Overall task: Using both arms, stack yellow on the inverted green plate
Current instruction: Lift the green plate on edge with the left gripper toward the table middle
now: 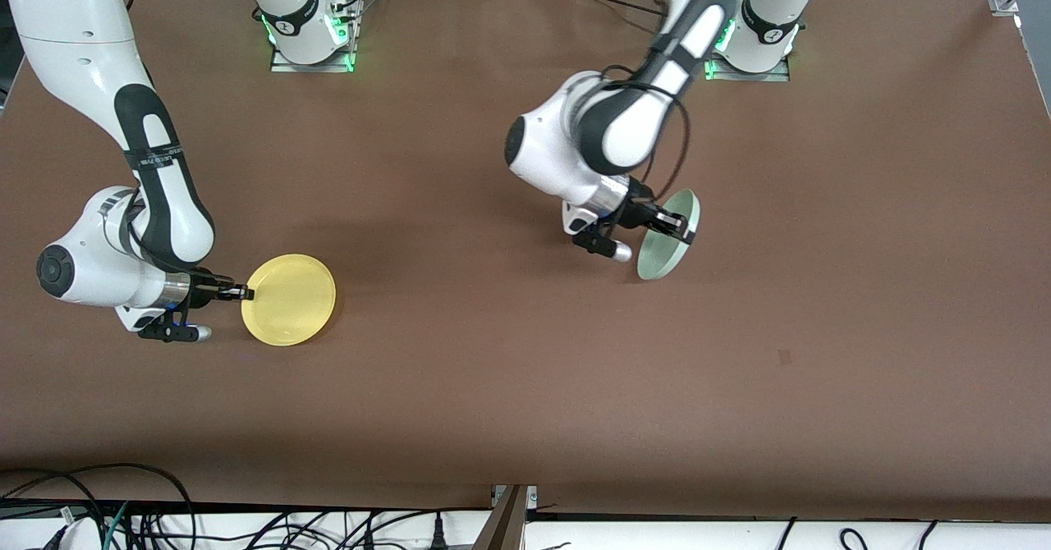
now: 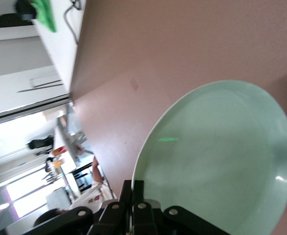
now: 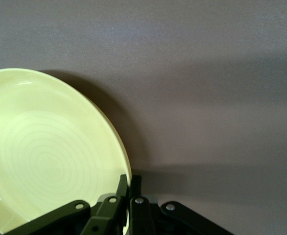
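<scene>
The left gripper [image 1: 675, 223] pinches the round pale green plastic plate [image 1: 669, 236], tipped on edge over the brown table [image 1: 525, 369]. The left wrist view shows the plate's hollow face [image 2: 222, 161]. The right gripper [image 1: 245, 292] pinches the round bright yellow plastic plate [image 1: 289, 300].

A brown table [image 1: 525, 386] (matte, evenly lit) has black cables [image 1: 148, 517] along its near edge.

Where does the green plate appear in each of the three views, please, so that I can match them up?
Front view: the green plate stands tilted on edge, its rim pinched by the left gripper, over the brown table.
Left wrist view: it fills the lower right of the picture, rim clamped between the fingers.
Right wrist view: not in it.
Shared landmark: the brown table.
</scene>
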{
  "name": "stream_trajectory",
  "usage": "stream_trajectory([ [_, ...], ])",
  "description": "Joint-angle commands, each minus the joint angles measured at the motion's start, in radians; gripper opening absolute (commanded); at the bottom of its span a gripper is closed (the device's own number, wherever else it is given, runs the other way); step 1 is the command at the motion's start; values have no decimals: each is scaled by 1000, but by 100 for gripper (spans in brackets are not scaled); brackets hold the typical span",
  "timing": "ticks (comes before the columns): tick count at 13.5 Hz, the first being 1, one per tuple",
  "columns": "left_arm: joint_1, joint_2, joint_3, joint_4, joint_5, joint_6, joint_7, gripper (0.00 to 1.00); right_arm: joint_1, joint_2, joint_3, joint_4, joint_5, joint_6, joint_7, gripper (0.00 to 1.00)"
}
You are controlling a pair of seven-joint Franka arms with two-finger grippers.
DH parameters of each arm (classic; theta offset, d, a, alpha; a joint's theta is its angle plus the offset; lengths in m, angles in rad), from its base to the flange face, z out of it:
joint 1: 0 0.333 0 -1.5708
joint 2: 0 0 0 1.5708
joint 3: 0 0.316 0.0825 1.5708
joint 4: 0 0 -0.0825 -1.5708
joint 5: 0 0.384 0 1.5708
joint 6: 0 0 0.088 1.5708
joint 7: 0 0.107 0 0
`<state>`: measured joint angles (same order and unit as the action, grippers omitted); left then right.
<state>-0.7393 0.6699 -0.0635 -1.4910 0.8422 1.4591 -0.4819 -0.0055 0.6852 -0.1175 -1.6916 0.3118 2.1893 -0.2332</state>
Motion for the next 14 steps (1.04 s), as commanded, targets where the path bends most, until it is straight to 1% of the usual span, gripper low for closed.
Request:
stream_trajectory([
  [1,-66,54,22,17,60,-54,-96,0,7,-30,4,-3,7,-32,-9,0],
  [2,-86,56,24,18,67,-69,-101,0,12,-42,4,1,6,-43,-9,0],
  [4,-121,72,24,18,70,-71,-153,0,16,-53,4,33,6,-118,3,0],
  [7,-178,135,24,18,72,-74,-309,0,19,-58,2,96,4,-236,6,0],
  [9,-192,140,19,24,58,-74,-331,0,19,-59,1,108,3,-253,6,0],
  [12,-198,155,16,64,34,-74,-331,0,30,-65,4,115,4,-270,9,0],
  [14,-199,163,16,75,-23,-62,-331,0,36,-67,4,115,4,-270,9,0],
])
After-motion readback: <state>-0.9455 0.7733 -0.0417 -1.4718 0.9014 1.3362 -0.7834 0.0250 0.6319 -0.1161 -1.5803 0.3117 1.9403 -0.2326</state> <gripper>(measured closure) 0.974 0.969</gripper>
